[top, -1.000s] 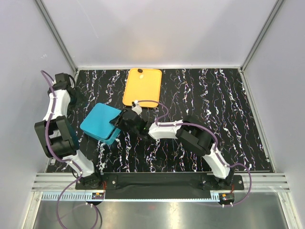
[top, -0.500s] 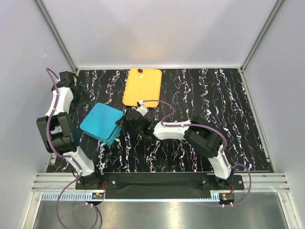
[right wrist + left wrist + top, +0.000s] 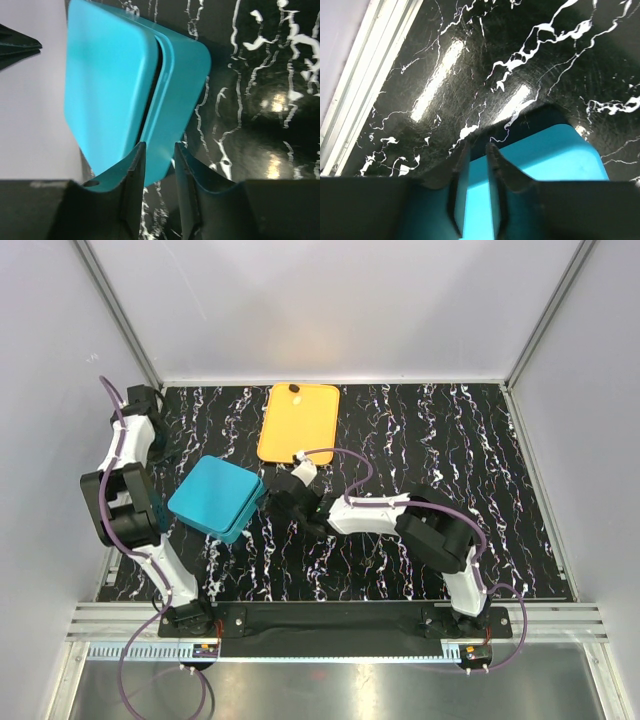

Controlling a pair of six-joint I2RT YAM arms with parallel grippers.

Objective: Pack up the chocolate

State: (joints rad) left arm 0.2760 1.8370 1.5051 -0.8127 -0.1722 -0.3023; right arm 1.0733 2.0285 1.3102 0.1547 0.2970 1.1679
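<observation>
1. Only one chocolate piece I can actually spot: a dark bit sitting at the far end of the orange tray, well apart from both grippers
2. The teal box sits on the black marbled table, just near-left of the tray. Its lid is on, though the right wrist view shows a dark slit between lid and base along one side
3. Left gripper is near the box's left side. Its jaws are only a thin slit apart with nothing between them, just teal showing behind
4. Right gripper is right up at the box's right-hand corner, jaws a bit apart with the box's edge showing in the gap. Can't tell if they're actually pinching it
</observation>
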